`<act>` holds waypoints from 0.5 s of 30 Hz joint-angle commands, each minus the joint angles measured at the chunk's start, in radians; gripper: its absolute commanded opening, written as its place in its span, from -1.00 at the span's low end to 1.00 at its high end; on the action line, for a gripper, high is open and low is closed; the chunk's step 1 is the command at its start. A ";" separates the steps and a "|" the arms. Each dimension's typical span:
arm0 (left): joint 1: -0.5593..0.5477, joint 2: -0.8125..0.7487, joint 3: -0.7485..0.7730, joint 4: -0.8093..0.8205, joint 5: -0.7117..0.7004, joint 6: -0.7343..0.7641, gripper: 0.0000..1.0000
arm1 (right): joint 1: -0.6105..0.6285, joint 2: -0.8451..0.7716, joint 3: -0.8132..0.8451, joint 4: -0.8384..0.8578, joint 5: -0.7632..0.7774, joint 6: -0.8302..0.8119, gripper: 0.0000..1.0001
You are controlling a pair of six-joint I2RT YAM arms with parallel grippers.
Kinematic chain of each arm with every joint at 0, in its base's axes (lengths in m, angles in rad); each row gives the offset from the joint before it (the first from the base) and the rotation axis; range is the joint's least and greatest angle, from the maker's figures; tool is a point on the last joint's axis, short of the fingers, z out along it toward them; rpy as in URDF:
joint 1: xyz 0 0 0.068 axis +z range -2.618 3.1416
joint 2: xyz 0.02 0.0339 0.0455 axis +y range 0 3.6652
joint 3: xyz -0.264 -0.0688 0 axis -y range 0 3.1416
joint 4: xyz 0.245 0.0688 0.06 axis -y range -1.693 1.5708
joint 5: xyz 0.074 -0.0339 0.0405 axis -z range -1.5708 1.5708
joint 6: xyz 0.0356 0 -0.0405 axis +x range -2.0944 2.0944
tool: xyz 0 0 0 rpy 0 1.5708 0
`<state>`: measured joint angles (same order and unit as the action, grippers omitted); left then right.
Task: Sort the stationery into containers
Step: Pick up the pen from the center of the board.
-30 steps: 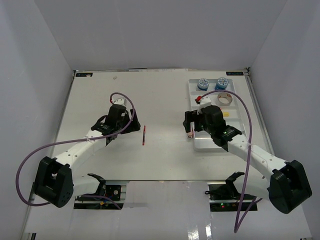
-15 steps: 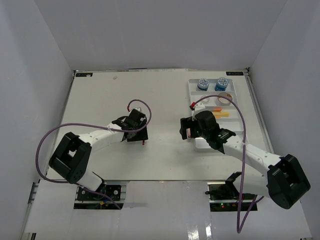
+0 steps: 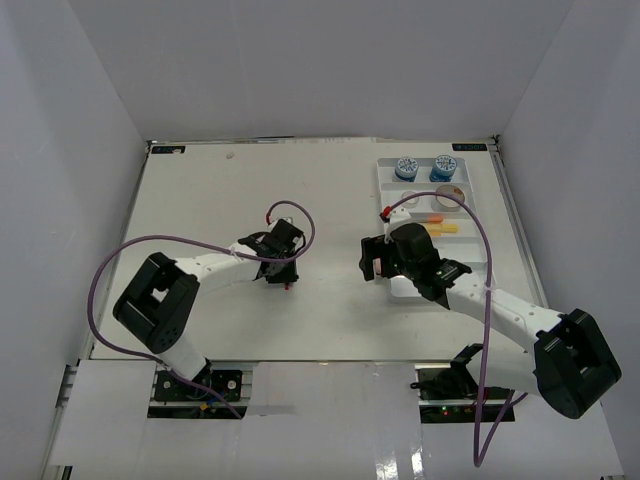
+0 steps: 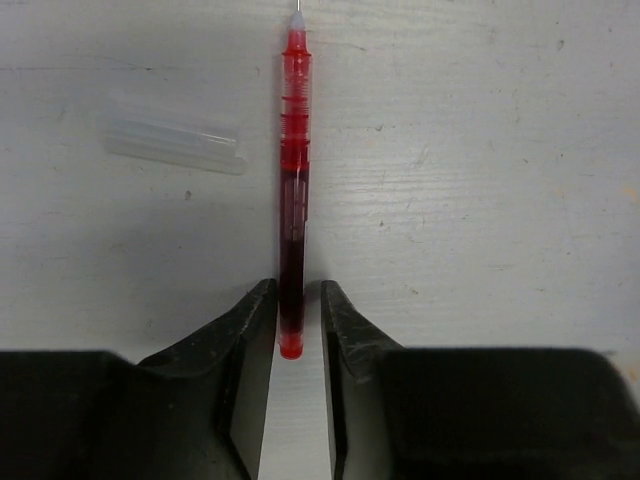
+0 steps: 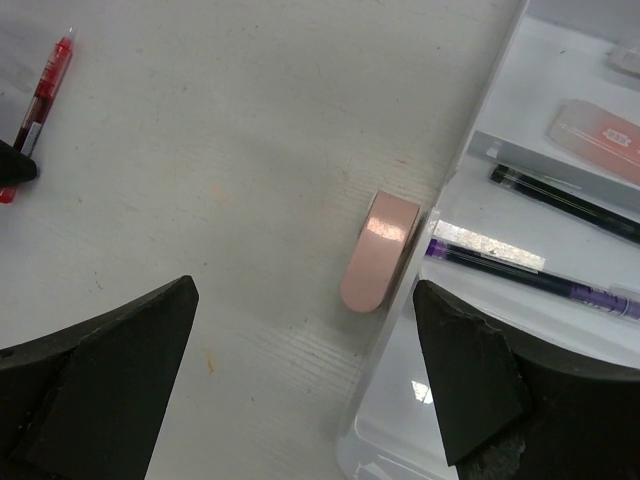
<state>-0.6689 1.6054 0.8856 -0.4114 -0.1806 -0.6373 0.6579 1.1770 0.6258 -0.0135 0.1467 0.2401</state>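
Lying flat on the table (image 4: pixel 480 150), the red pen (image 4: pixel 293 190) is bracketed at its rear end by the left gripper (image 4: pixel 298 320). The fingers (image 4: pixel 250 320) are set narrowly either side, and a sliver of table is seen beside one of them, so no pinch yet. A clear cap (image 4: pixel 170 145) is seen near the pen. The right gripper (image 5: pixel 305 300) is held spread wide above a pink eraser (image 5: pixel 378 252), which is laid against the outer wall of the white tray (image 5: pixel 455 170), where dark pens (image 5: pixel 560 195) are stowed.

Table (image 5: pixel 200 150) carries red pen (image 4: pixel 294 180), clear cap (image 4: pixel 172 145) near it, pink eraser (image 5: pixel 378 250) just beside white tray (image 5: pixel 560 245).
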 commanded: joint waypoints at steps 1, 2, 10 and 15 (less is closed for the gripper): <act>-0.017 0.011 0.027 -0.007 -0.003 -0.009 -0.33 | 0.006 -0.016 -0.008 0.050 -0.010 0.013 0.89; -0.020 0.014 0.029 -0.007 0.001 -0.010 -0.38 | 0.006 -0.019 -0.009 0.053 -0.010 0.014 0.89; -0.049 -0.019 0.052 -0.006 0.021 -0.010 -0.97 | 0.006 -0.045 -0.009 0.050 -0.018 0.021 0.88; -0.060 -0.074 0.078 -0.001 0.035 0.010 -1.00 | 0.006 -0.080 0.002 0.061 -0.064 0.013 0.84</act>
<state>-0.7200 1.6073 0.9150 -0.4191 -0.1627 -0.6373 0.6579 1.1336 0.6235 0.0010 0.1188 0.2546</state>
